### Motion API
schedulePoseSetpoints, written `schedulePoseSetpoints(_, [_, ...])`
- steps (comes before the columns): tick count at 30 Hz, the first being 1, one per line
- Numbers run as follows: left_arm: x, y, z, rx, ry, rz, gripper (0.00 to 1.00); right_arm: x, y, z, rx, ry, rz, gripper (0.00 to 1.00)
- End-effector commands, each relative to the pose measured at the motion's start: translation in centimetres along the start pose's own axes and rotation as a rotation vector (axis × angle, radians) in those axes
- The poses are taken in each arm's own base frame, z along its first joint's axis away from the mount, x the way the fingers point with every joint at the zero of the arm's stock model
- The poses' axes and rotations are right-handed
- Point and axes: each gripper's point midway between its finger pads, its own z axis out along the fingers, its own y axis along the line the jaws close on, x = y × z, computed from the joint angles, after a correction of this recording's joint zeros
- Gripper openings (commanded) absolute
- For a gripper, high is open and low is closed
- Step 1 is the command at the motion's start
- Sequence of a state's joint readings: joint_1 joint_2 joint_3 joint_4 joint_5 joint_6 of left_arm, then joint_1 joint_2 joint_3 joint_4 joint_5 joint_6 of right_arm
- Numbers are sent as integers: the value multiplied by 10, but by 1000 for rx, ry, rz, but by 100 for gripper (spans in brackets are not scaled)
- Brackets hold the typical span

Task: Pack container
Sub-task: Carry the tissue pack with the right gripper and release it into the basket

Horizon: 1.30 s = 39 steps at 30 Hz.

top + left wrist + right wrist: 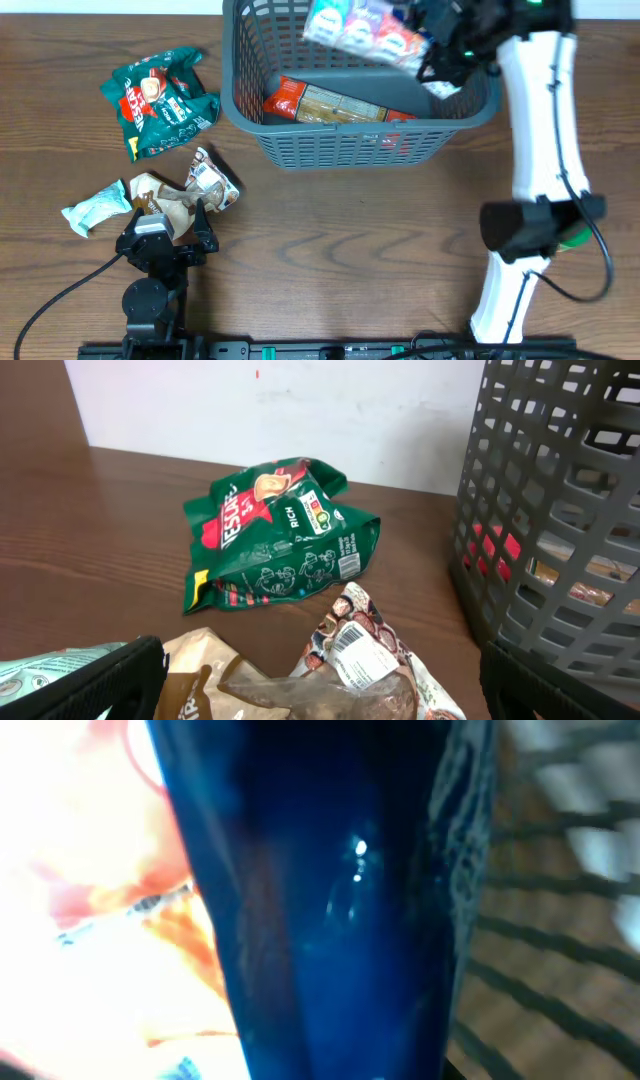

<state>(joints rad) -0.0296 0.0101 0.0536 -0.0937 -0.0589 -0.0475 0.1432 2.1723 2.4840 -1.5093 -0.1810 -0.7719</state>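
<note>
The dark grey lattice basket (350,148) stands at the back middle of the table and also shows at the right of the left wrist view (560,510). A red and tan pasta packet (330,105) lies inside it. My right gripper (440,45) is shut on a white and blue multicoloured packet (365,28) and holds it above the basket's open inside. That packet fills the right wrist view (330,900), hiding the fingers. My left gripper (165,235) is open and empty, just in front of a crumpled brown packet (165,195).
A green coffee packet (160,95) lies left of the basket, and shows in the left wrist view (275,530). A pale teal packet (95,210) lies beside the brown packet (350,660). The basket lattice (560,950) is right of the held packet.
</note>
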Motion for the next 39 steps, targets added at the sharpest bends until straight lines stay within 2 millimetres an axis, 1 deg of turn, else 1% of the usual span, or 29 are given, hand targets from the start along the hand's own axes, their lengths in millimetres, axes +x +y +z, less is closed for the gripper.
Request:
schedulePoseSetpoints(1, [16,2,2,-8,36,13,99,-17,26,45,-102,23,-5,1])
schedulePoseSetpoints(3, [16,2,2,-8,36,13,99,-22,38,64,-133,45,-23,1])
schedulePoseSetpoints(5, [16,2,2,-8,36,13,99,-26,48,79,-156,62,-42,1])
schedulePoseSetpoints(8, [16,3,2,-9,36,13,99,-28,58,92,-173,87,-63,1])
schedulePoseSetpoints(12, [16,2,2,-8,36,13,98,-32,57,96,-165,79,-35,1])
schedulePoseSetpoints(16, [16,3,2,-9,36,13,99,-28,51,95,-158,80,-1,1])
schedulePoseSetpoints(17, [16,3,2,-9,36,13,99,-27,50,95,-158,82,7,9])
schedulePoseSetpoints(18, [16,2,2,-8,36,13,99,-26,49,94,-158,87,25,93])
schedulePoseSetpoints(19, [16,2,2,-8,36,13,99,-25,49,94,-157,88,25,99])
schedulePoseSetpoints(21, [16,2,2,-8,36,13,99,-24,43,92,-120,102,42,99])
schedulePoseSetpoints(23, [16,2,2,-8,36,13,99,-25,35,83,-67,105,60,99])
schedulePoseSetpoints(26, [16,2,2,-8,36,13,99,-35,25,58,-4,54,74,99])
schedulePoseSetpoints(29, [16,3,2,-9,36,13,99,-48,7,27,103,-22,158,99])
schedulePoseSetpoints(30, [16,2,2,-8,36,13,98,-49,-6,10,178,-48,235,99])
schedulePoseSetpoints(32, [16,2,2,-8,36,13,98,-47,-25,-23,307,-87,372,99])
schedulePoseSetpoints(35, [16,3,2,-9,36,13,98,-34,-45,-77,471,-148,551,99])
schedulePoseSetpoints(37, [16,2,2,-8,36,13,99,-14,-57,-112,572,-191,731,99])
schedulePoseSetpoints(39, [16,2,2,-8,36,13,99,15,-64,-144,647,-218,926,99])
